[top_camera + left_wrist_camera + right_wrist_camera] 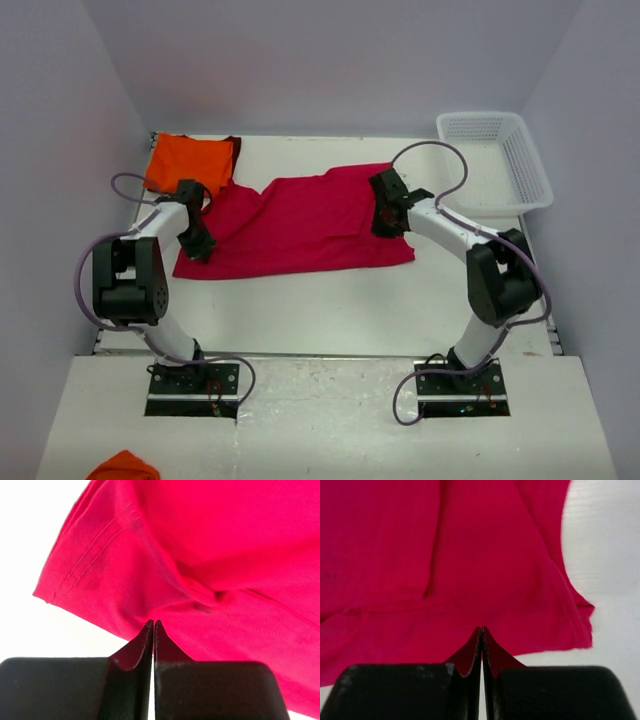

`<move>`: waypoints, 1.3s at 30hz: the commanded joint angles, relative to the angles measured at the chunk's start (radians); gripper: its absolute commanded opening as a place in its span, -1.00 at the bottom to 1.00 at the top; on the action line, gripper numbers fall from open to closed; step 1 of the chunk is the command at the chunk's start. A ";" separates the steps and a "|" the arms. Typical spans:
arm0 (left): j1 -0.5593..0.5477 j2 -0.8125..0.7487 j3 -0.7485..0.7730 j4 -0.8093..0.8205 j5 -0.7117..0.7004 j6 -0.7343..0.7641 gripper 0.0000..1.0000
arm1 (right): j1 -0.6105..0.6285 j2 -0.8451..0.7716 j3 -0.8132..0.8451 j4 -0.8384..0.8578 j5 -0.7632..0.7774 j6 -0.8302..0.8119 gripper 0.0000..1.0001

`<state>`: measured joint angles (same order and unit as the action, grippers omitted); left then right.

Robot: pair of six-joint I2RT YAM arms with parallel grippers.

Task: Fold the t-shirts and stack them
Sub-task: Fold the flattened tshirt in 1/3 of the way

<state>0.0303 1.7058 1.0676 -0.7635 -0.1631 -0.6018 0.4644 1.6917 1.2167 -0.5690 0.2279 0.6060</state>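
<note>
The crimson-pink t-shirt point(300, 225) lies spread flat across the middle of the table, with some creases. The orange t-shirt point(188, 160), showing a dark maroon edge, lies folded at the back left, touching the pink one's corner. My left gripper point(198, 247) is shut over the pink shirt's left edge; in the left wrist view its tips point(153, 622) meet just above the cloth point(210, 540), near a stitched hem, with no fabric seen between them. My right gripper point(385, 222) is shut over the shirt's right part; its tips point(482, 629) likewise hover at the cloth point(470, 555).
A white lattice basket point(540, 180) stands at the back right corner. An orange piece of cloth point(122, 467) lies on the front ledge at the bottom left. White walls close in the table on three sides.
</note>
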 commanded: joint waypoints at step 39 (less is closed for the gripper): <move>-0.156 -0.391 -0.101 0.326 0.422 0.120 -1.00 | 0.170 -0.053 -0.488 -0.115 0.051 1.000 -1.00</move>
<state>-0.1131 1.3369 0.9745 -0.4831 0.2203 -0.5106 0.5785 1.5997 0.8326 -0.4595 0.2802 1.4796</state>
